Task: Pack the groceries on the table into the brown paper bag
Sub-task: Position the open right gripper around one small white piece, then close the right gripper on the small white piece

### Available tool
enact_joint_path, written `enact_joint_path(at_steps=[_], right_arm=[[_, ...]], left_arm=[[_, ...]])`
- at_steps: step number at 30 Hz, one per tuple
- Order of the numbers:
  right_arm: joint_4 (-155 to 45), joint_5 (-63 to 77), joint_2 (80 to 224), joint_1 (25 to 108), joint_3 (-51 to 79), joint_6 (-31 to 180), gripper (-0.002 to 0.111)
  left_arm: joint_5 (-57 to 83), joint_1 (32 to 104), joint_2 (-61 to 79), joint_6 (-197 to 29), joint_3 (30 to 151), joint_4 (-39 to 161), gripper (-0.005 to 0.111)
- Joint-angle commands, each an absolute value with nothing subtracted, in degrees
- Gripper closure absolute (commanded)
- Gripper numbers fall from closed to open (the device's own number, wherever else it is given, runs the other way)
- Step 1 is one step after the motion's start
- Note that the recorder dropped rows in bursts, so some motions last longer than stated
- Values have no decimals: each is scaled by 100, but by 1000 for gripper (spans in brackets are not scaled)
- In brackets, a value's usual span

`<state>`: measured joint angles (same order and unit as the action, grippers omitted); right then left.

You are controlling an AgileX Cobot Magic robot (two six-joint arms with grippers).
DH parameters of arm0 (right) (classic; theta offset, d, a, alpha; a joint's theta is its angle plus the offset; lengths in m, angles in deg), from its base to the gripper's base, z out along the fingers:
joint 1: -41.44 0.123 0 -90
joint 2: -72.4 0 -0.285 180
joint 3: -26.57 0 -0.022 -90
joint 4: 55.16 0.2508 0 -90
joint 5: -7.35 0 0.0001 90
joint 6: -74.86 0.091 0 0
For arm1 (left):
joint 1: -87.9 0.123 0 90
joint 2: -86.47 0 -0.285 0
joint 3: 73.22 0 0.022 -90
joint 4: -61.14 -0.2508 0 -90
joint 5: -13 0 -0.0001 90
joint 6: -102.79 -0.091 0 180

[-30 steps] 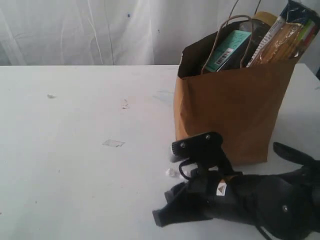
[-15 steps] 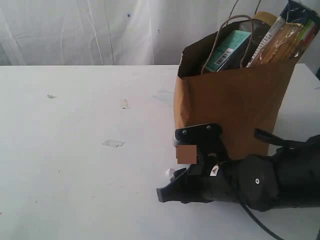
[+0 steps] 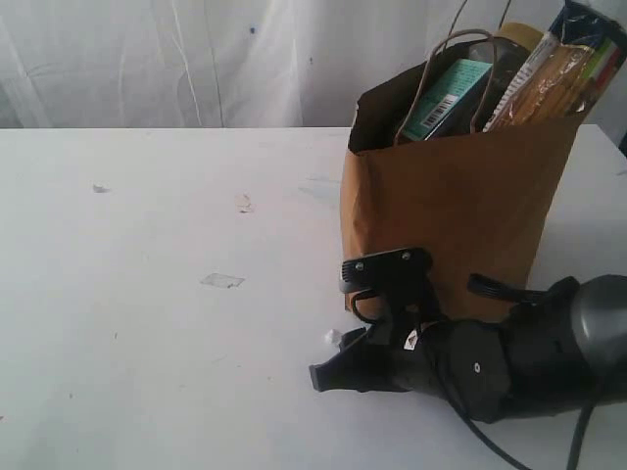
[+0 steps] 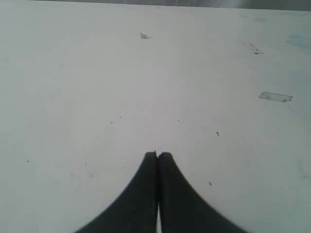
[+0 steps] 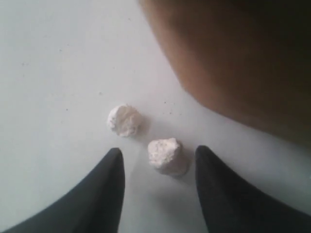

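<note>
The brown paper bag [image 3: 460, 225] stands on the desk [image 3: 147, 294], spaghetti packet [image 3: 554, 73] and a teal box [image 3: 446, 98] poking out; no groceries show outside it, so packing looks done; the right claw [image 5: 159, 150] sits half open astride a white crumb [image 5: 165, 155]; the left claw [image 4: 158, 154] is closed, empty.
</note>
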<state>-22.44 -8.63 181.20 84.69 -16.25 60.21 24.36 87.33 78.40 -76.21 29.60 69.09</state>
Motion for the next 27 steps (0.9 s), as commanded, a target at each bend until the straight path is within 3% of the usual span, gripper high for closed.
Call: enact_joint_path(at_steps=[1, 12, 27], right_arm=[[-2255, -1251, 18130, 8426, -1573, 6003, 76], [-2255, -907, 18162, 8426, -1573, 6013, 108], [-2255, 16, 17420, 8426, -1594, 6013, 108]], left_arm=[[2418, 8709, 7868, -7595, 2956, 6920, 107], [2418, 8709, 7868, -7595, 2956, 6920, 107], [2418, 8709, 7868, -7595, 2956, 6920, 107]])
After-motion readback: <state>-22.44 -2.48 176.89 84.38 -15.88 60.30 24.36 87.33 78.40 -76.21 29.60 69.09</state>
